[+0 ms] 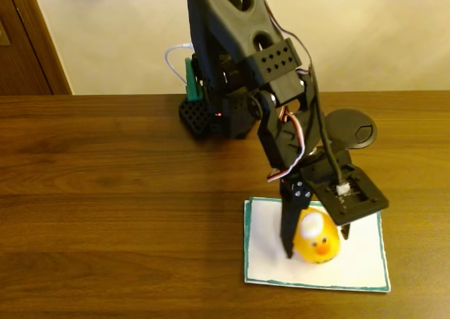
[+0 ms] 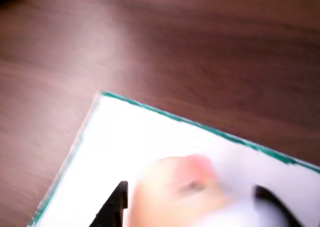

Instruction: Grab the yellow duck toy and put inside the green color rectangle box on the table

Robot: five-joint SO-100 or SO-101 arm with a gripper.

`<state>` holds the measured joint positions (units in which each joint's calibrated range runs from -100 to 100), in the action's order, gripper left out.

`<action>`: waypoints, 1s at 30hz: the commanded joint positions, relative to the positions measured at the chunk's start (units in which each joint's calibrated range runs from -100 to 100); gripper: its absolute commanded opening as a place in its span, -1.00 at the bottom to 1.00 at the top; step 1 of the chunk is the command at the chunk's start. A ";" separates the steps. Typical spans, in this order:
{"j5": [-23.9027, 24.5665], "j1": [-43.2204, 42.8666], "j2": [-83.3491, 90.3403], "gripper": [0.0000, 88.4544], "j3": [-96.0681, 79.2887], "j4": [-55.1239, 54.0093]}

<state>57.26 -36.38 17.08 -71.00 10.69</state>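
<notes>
The yellow duck toy (image 1: 318, 239) stands upright on the green color rectangle box (image 1: 271, 266), a white sheet with a green edge, near its middle. My gripper (image 1: 315, 249) comes down over the duck, one black finger (image 1: 287, 231) against its left side and the other behind its right side, opening around it. In the wrist view the duck (image 2: 185, 184) is a blurred yellow and orange shape between two dark fingertips (image 2: 116, 204), low in the picture, over the white sheet (image 2: 140, 137). The dark brown table (image 1: 105, 192) lies around the sheet.
A round dark grommet disc (image 1: 351, 128) is set in the table behind the sheet, right of the arm. The arm's black base (image 1: 204, 115) stands at the table's far edge by a beige wall. A wooden door frame (image 1: 35, 38) is at the far left.
</notes>
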 commanded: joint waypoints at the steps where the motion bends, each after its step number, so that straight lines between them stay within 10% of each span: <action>1: -0.63 1.05 2.17 -0.10 -1.05 -1.19; 11: -3.13 6.19 33.69 -0.11 6.51 25.40; 16: -6.35 25.19 72.97 -1.00 -13.16 43.81; 30: -11.62 42.35 82.92 -1.00 -29.00 61.62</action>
<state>46.08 5.66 99.58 -99.80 68.47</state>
